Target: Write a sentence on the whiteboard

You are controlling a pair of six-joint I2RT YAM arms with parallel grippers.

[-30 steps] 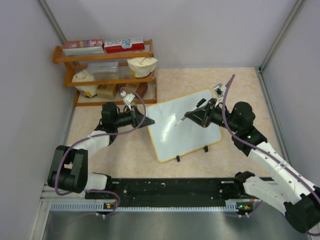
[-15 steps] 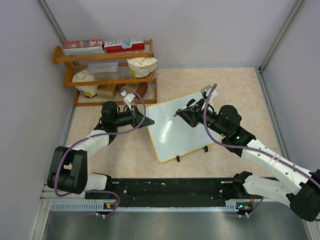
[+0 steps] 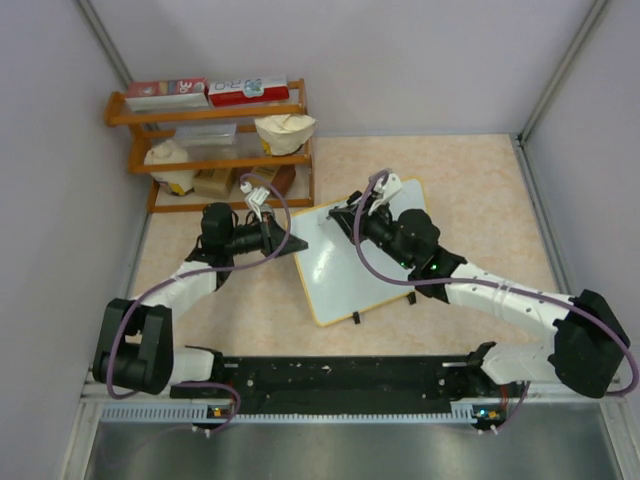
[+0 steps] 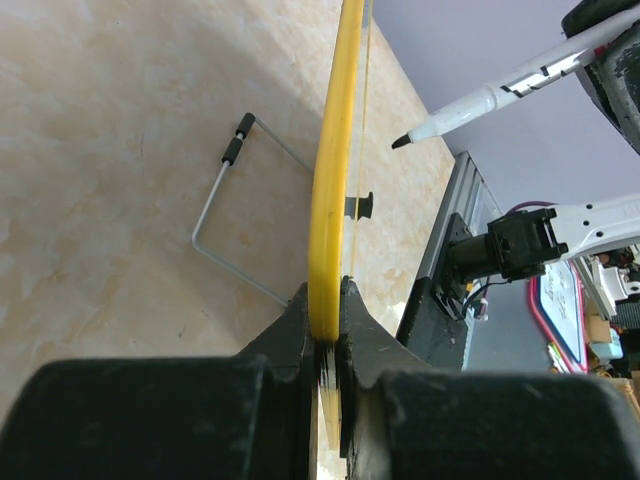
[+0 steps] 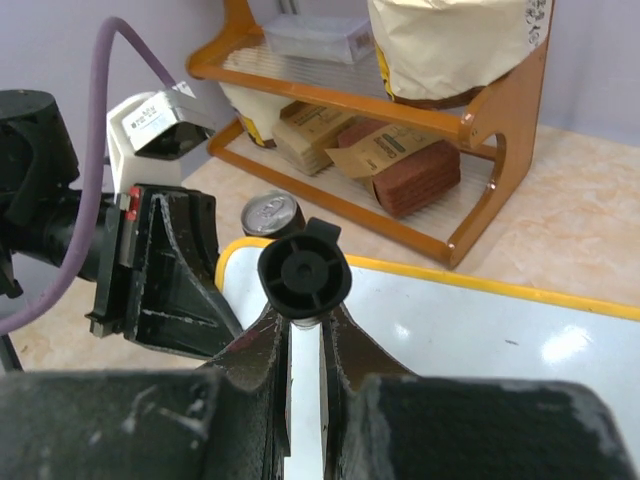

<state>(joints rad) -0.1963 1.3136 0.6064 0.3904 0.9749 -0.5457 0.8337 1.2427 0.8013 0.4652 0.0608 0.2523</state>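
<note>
**Both claws loaded, marker at the board's far left corner**

Left claw (image 4: 326, 305): you have it clamped on the yellow frame (image 4: 333, 170) of the whiteboard (image 3: 340, 275), fingers pinching the rim from both faces at the board's left edge.

Right claw (image 5: 305, 315): closed around the marker (image 4: 500, 88). The black butt end faces the wrist camera and the barrel runs down between the fingers.

In the left wrist view, which looks along the board's edge, the black tip stands just off the white face, not touching it. From above, that claw hovers over the far left corner of the board, and its arm lies across the board's right half.

The whiteboard sits mid-bench (image 3: 450, 180), turned at an angle with its long side running from near left to far right. A thin wire prop (image 4: 215, 215) shows on the bench behind the board. Two black clip feet (image 3: 356, 318) mark the near edge.

Just past the far left corner stands a can (image 5: 272, 212). Beyond it, against the far left wall, a wooden shelf (image 3: 215, 112) holds boxes and paper bags.
</note>
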